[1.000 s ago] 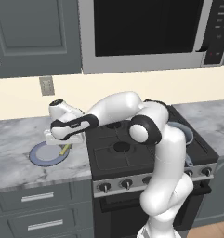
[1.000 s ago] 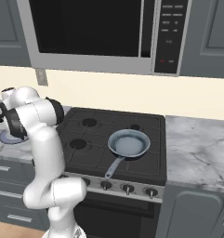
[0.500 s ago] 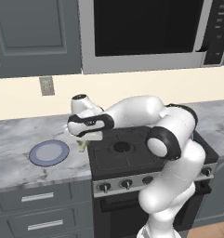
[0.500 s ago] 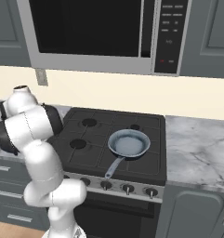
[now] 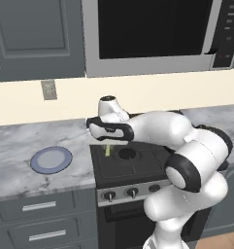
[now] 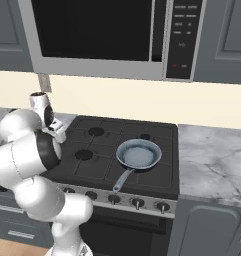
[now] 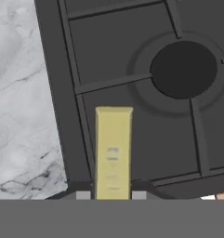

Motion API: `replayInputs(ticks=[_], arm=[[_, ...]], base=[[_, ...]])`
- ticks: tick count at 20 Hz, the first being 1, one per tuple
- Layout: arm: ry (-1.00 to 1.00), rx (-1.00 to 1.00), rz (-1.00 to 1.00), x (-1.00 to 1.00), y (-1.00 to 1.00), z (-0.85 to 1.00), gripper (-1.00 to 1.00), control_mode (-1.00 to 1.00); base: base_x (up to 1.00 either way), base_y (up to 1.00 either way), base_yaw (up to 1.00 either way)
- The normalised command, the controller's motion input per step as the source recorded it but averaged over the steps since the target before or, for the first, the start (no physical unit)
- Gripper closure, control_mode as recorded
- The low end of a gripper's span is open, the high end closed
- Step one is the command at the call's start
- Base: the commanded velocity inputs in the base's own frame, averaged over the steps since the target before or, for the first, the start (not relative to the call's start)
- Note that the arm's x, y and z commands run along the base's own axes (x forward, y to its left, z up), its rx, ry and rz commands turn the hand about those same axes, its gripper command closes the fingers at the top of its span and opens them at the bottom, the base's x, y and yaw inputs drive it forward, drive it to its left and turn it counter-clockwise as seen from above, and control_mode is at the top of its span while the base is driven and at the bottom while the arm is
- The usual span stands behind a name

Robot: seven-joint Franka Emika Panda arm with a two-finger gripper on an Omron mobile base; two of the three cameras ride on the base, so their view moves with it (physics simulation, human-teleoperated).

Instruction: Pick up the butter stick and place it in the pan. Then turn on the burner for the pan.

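Observation:
The pale-yellow butter stick (image 7: 113, 151) lies flat between the two dark fingertips of my gripper (image 7: 112, 193), which is shut on it. In the left base view the gripper (image 5: 107, 146) holds the butter stick (image 5: 108, 152) just above the stove's front-left corner, close to the front-left burner (image 7: 184, 69). The pan (image 6: 138, 154), grey-blue inside with a long thin handle pointing toward the front, sits on the front-right burner, well to the right of the gripper.
A flat blue-rimmed plate (image 5: 51, 159) lies on the marble counter (image 5: 21, 146) left of the stove (image 6: 97, 165). Several knobs (image 6: 137, 203) line the stove's front panel. A microwave (image 6: 107, 35) hangs above, and more counter (image 6: 212, 160) lies to the right.
The arm has swung right from above the plate to the stove's left edge, carrying the butter stick. The pan and plate have not moved.

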Motion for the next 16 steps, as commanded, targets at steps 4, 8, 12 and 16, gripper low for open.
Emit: replayInputs(ticks=[4, 8, 12, 16], arm=[[0.00, 0.00, 0.00, -0.07, -0.75, 0.31, 1.00, -1.00], [0.01, 0.01, 0.00, -0.02, -0.76, 0.29, 1.00, -1.00], [0.01, 0.01, 0.00, 0.00, -0.80, 0.20, 1.00, -1.00], [0.00, 0.00, 0.00, 0.00, -0.83, 0.04, 1.00, -1.00]], base=[[0.00, 0.00, 0.00], [0.00, 0.00, 0.00], [0.00, 0.00, 0.00], [0.00, 0.00, 0.00]])
